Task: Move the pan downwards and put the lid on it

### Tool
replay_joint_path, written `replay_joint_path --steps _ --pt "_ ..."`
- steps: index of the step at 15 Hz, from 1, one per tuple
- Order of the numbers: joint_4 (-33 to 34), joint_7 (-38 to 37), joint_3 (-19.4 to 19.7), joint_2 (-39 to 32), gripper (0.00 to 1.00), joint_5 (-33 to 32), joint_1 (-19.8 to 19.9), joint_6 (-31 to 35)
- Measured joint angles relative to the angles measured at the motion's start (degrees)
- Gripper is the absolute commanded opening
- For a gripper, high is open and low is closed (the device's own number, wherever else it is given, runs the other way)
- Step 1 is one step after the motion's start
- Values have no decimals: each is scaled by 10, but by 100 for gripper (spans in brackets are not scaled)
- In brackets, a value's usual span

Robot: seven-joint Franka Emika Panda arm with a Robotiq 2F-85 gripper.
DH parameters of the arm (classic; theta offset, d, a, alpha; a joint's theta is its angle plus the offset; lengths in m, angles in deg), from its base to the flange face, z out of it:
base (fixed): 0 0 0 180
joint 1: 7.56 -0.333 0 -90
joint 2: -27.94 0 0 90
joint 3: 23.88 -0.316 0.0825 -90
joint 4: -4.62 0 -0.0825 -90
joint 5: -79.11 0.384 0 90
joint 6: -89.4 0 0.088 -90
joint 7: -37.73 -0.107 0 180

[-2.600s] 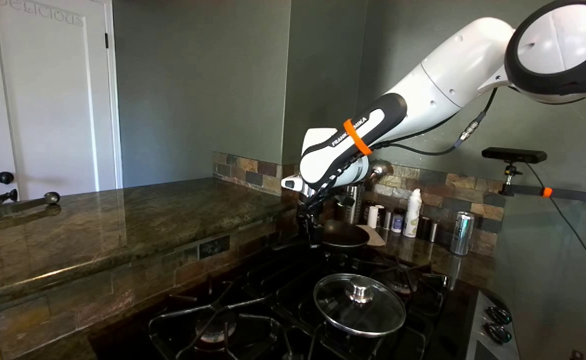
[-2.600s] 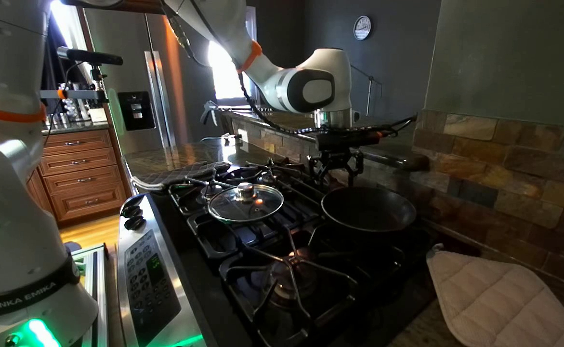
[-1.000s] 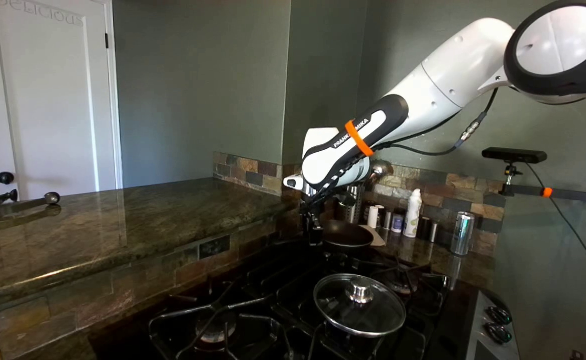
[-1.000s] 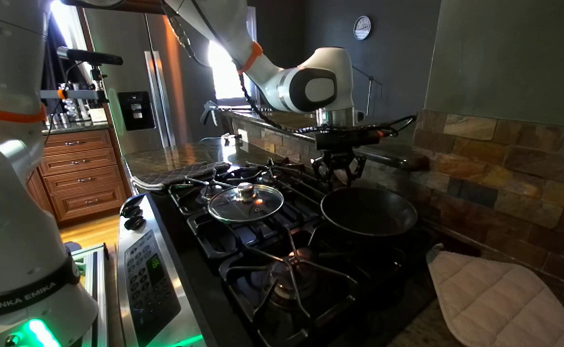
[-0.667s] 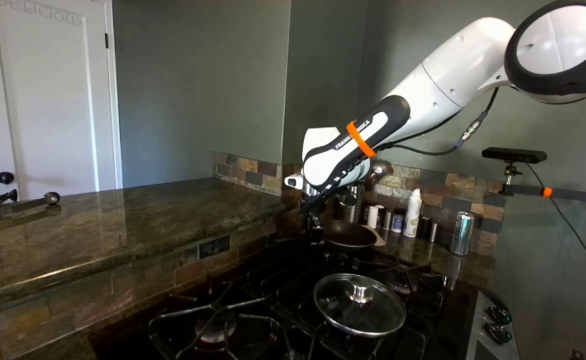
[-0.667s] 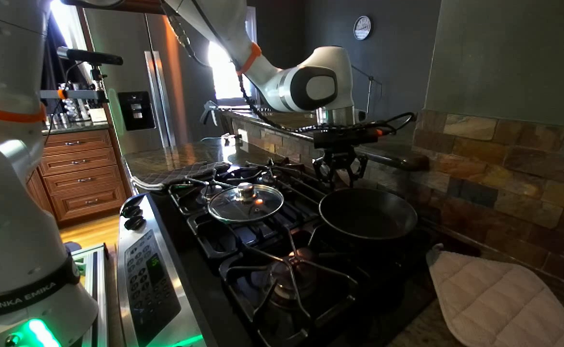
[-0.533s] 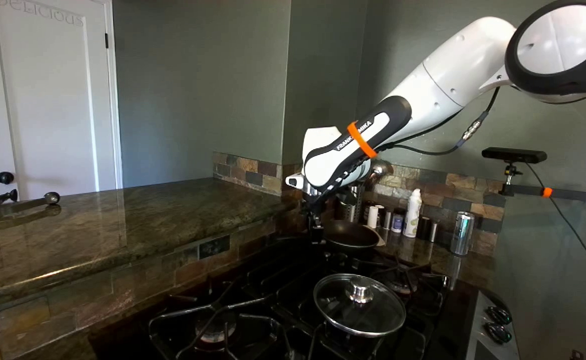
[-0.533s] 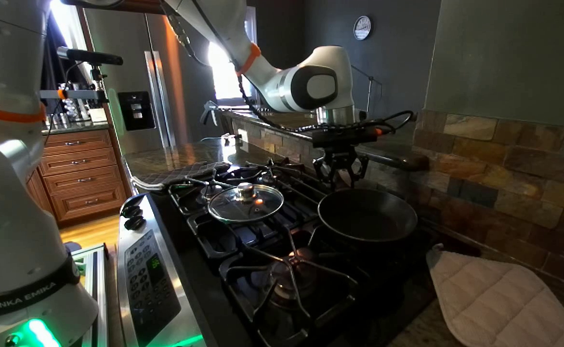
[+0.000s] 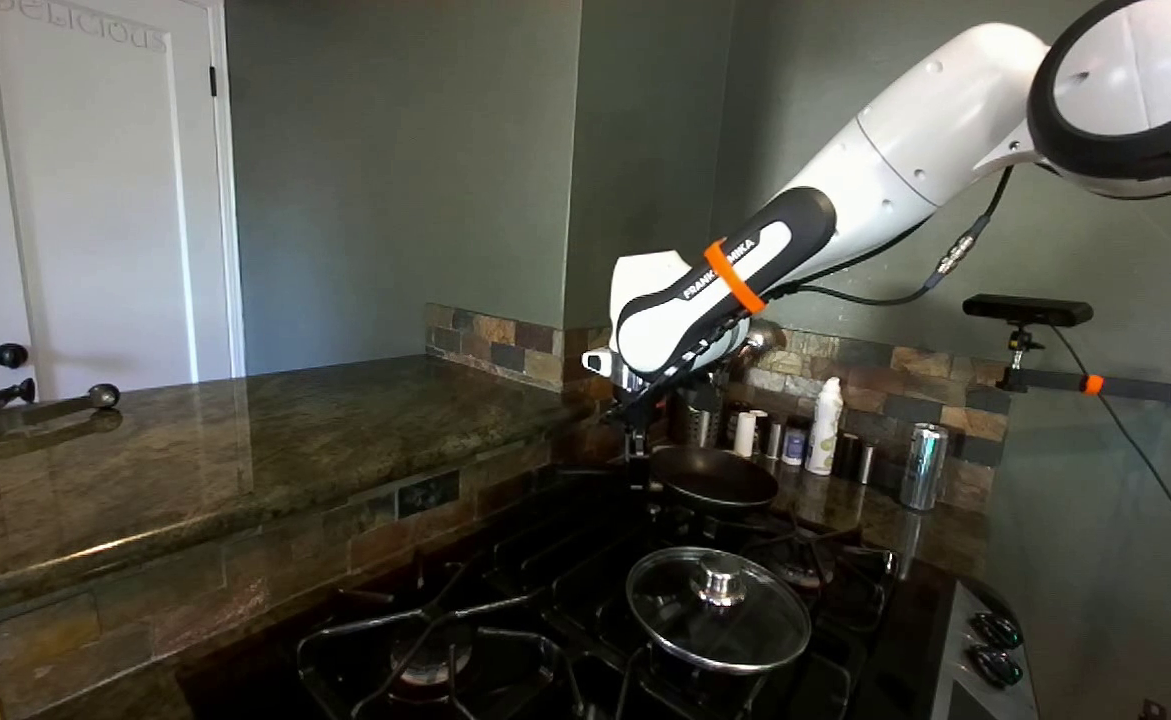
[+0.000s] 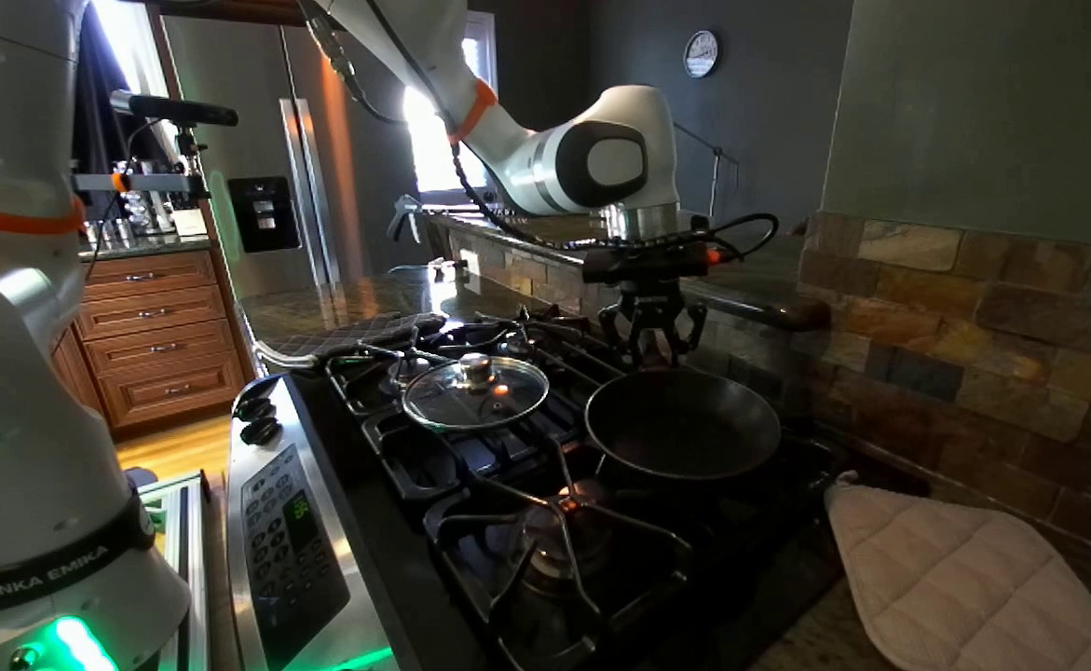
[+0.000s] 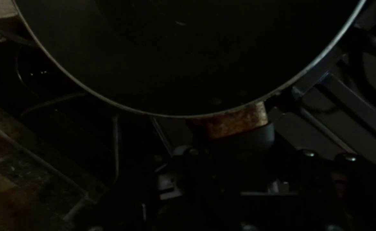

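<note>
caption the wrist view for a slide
Round dark pan over black stove grates, its brown-collared dark handle between the jaws.

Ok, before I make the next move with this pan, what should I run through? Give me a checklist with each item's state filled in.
1. The gripper is closed on the handle of the pan: ok.
2. The pan is uncovered, ready to take a lid: ok, its inside shows in the wrist view.
3. The pan's base is clear of the grates: cannot tell, the underside is hidden.
4. The lid is apart from the pan, with its knob up: ok in both exterior views.
5. The quilted pad is apart from the pan: ok.
6. The gripper is free to fetch the lid: not ok, it holds the handle.
</note>
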Motion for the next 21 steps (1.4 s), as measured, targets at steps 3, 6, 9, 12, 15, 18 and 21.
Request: replay_joint_path --steps 3,6,9,12,15,18,21 --pt "-10 -26 0 12 22 -1 0 -9" --pt "-21 -44 0 28 22 -1 0 -29" --pt "-37 -54 1 45 22 -4 1 -42" --pt "-52 -59 3 59 22 -8 1 -47" --pt "-63 -65 5 66 22 -15 1 -47" --pt "-74 -71 7 72 22 -19 1 -48" --pt "-87 -77 10 79 22 -20 1 -49"
